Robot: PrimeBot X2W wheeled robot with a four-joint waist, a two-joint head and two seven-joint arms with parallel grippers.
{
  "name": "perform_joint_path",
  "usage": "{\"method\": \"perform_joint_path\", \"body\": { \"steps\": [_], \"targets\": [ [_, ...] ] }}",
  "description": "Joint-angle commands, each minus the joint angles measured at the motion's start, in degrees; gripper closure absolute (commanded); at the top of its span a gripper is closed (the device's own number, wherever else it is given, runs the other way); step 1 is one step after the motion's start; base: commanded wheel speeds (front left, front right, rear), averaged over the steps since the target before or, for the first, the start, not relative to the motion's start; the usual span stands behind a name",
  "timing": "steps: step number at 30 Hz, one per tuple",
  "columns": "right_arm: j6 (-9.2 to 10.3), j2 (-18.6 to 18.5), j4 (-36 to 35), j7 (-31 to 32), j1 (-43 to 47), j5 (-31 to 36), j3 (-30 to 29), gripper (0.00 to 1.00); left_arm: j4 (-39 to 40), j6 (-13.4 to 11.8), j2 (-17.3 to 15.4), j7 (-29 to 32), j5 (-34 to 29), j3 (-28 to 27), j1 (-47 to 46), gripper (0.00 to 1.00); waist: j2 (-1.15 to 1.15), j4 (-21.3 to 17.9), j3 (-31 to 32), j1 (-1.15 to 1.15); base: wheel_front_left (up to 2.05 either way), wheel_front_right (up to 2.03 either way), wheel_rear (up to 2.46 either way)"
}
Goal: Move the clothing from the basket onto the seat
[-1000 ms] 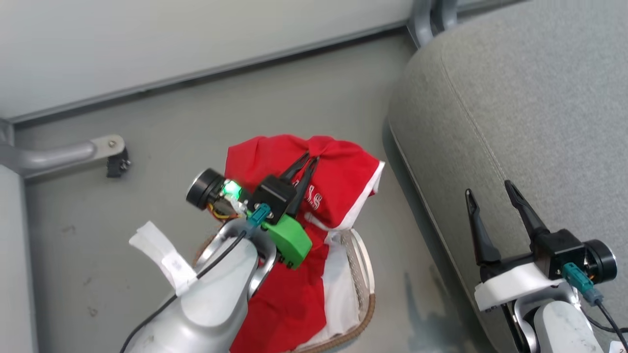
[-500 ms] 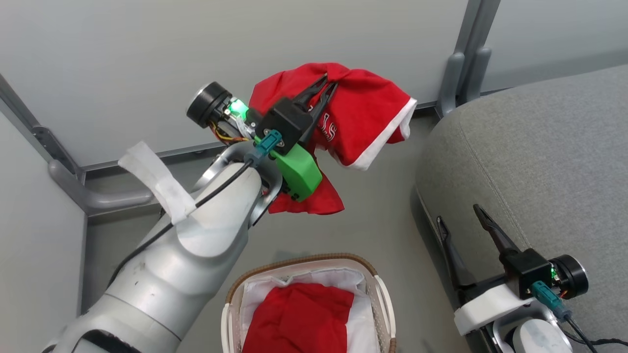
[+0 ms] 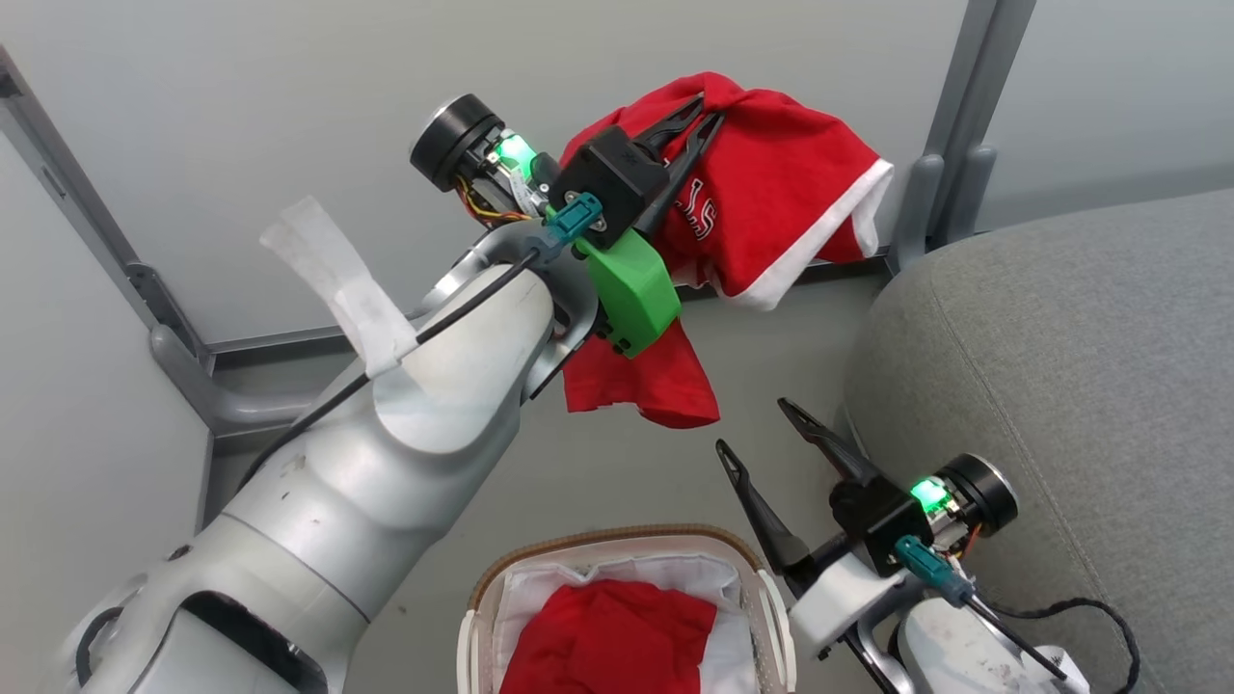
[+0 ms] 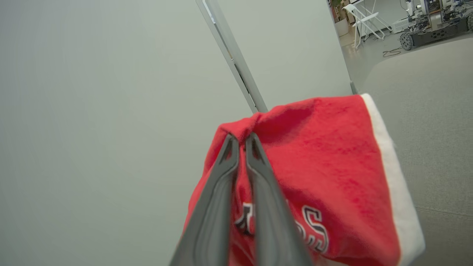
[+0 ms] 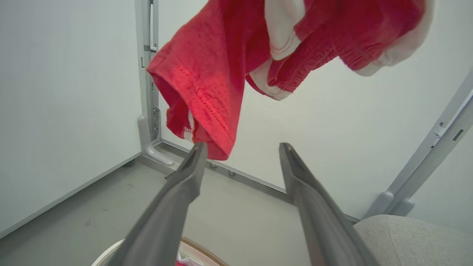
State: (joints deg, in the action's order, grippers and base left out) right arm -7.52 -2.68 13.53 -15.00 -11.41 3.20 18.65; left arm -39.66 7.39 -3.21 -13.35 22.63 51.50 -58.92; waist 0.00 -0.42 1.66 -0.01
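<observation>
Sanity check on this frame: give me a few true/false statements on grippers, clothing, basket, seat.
1. The left gripper is shut on a red garment held in the air. True.
2. The right gripper is shut. False: its fingers are spread and hold nothing.
3. The basket is empty. False: a second red garment lies in it on the white liner.
4. The held garment rests on the seat. False: it hangs in front of the wall, apart from the seat.
5. The held garment bears white lettering and a white trim. True.
</observation>
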Motion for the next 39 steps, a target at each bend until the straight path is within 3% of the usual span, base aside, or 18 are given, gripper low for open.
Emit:
{"method": "perform_joint_path", "body": {
  "steps": [1,16,17,18,21,39],
  "targets": [
    [0.05,-0.4,1.3,-0.3,-1.8,0.6,0.5,0.0,0.1,0.1,0.0,-0.1,1.1,0.7,-1.3,1.0,0.0,0.8,0.3,0.01,0.0,0.0,0.0],
    [0.05,-0.3,13.6,-0.3,-12.2,-1.5,3.2,0.0,5.2,-0.9,0.3,-0.6,8.4,8.6,-2.5,1.0,0.0,4.4,0.8,0.01,0.0,0.0,0.0],
    [0.05,-0.3,14.3,-0.3,-12.7,-2.0,3.4,0.23,5.2,-1.1,0.3,-0.7,8.7,8.9,-2.4,1.0,0.0,4.4,0.8,0.01,0.0,0.0,0.0],
    [0.06,-0.3,14.8,-0.3,-13.3,-2.8,3.6,0.63,5.3,-1.3,0.3,-0.8,9.0,9.1,-2.4,1.0,0.0,4.5,0.8,0.01,0.0,0.0,0.0],
    [0.06,-0.3,15.8,-0.3,-14.2,-4.4,4.4,1.0,5.1,-1.8,0.3,-0.9,10.1,9.6,-2.1,1.0,0.0,4.5,0.8,0.01,0.0,0.0,0.0],
    [0.05,-0.3,11.5,-0.3,-12.5,-4.5,2.5,1.0,-2.4,-2.6,-0.1,-2.0,13.1,6.7,2.0,1.0,0.0,2.4,0.1,0.01,0.0,0.0,0.0]
  ]
}}
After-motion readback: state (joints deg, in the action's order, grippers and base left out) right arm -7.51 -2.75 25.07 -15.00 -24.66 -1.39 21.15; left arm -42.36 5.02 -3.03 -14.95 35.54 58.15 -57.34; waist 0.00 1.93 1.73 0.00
